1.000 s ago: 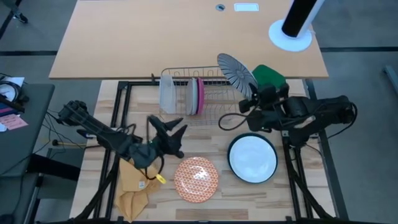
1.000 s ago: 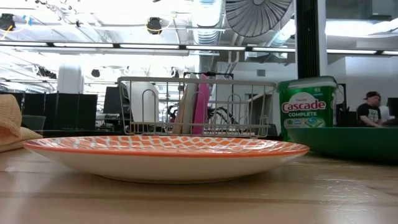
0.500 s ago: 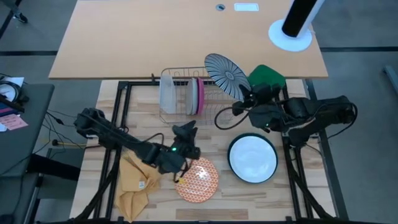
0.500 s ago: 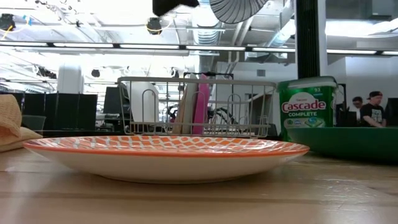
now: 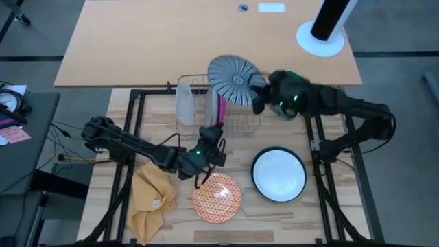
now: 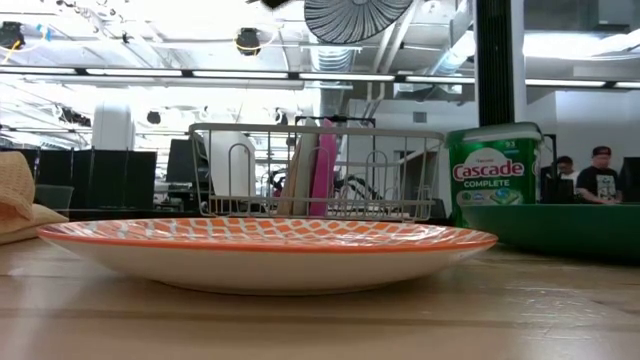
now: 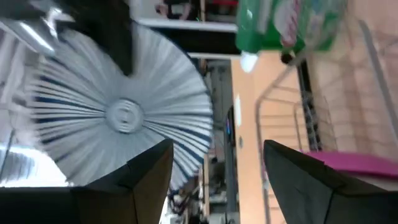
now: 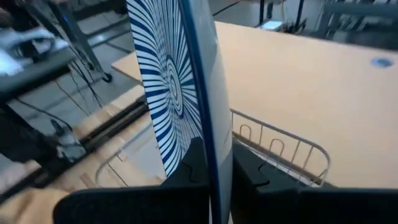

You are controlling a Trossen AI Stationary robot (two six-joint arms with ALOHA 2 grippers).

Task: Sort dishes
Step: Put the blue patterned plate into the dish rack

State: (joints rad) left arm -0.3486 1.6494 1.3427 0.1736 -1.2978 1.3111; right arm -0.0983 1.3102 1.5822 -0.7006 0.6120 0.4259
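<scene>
Right gripper (image 5: 259, 92) clenched on rim of grey plate (image 5: 230, 79) with fine dark lines radiating from a small centre ring, held on edge above wire rack (image 5: 236, 122), at 12 o'clock from left gripper (image 5: 211, 145), jaws released, empty.

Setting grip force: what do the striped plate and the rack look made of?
Striped plate: likely glazed ceramic or melamine, with a thin rigid rim, printed blue-and-white rays and some sheen, clamped in the right gripper. Rack: thin bent metal wire, pale and shiny.
</scene>
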